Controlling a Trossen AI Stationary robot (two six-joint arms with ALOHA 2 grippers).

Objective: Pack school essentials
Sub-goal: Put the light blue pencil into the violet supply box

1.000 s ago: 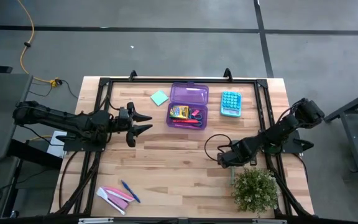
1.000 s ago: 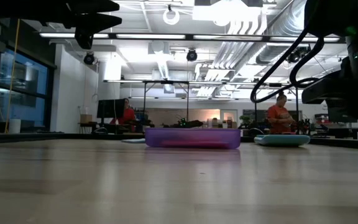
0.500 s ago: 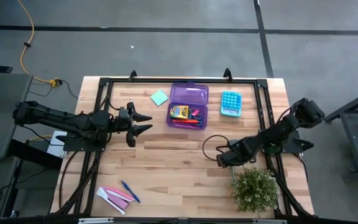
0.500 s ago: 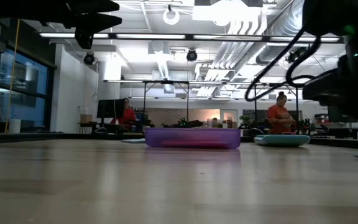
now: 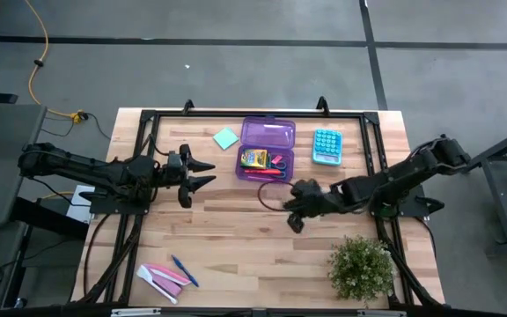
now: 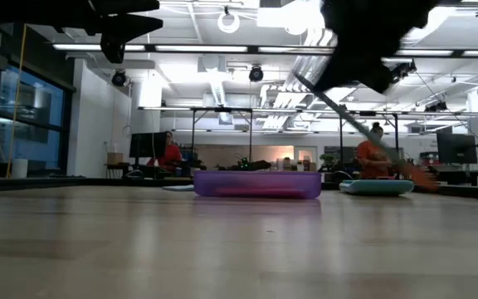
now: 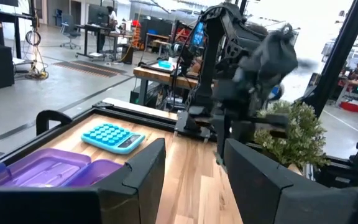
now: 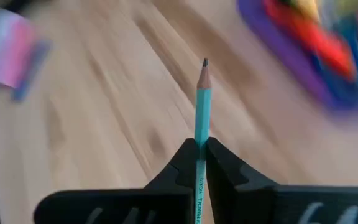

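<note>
My right gripper [image 5: 294, 204] is shut on a teal pencil [image 8: 202, 106] above the middle of the table, just near of the open purple case [image 5: 268, 150]. The case holds a yellow crayon box [image 5: 253, 159], scissors and a red pen. A green sticky-note pad [image 5: 226, 138] lies flat to the case's left. A blue pen [image 5: 183, 270] lies at the near left. My left gripper [image 5: 202, 173] hovers open, left of the case, with nothing between its fingers. My right gripper pinches the pencil's shaft [image 8: 202, 138] between its two fingers [image 8: 225, 165]. The pencil lies along the fingers, and its sharpened tip [image 8: 204, 63] sticks out past them. The fingers slant downward over the table, and the pencil is lifted clear of the wood.
A light-blue calculator [image 5: 326, 146] lies right of the case. A potted plant [image 5: 362, 269] stands at the near right. Pink and white flat pieces [image 5: 164, 277] lie by the blue pen. Black frame rails [image 5: 148, 141] border the table.
My right gripper has risen from the table beside the plant and gone toward the left and far edges, toward the purple case, rolling as it went. The pencil has come up with it, clear of the table.
</note>
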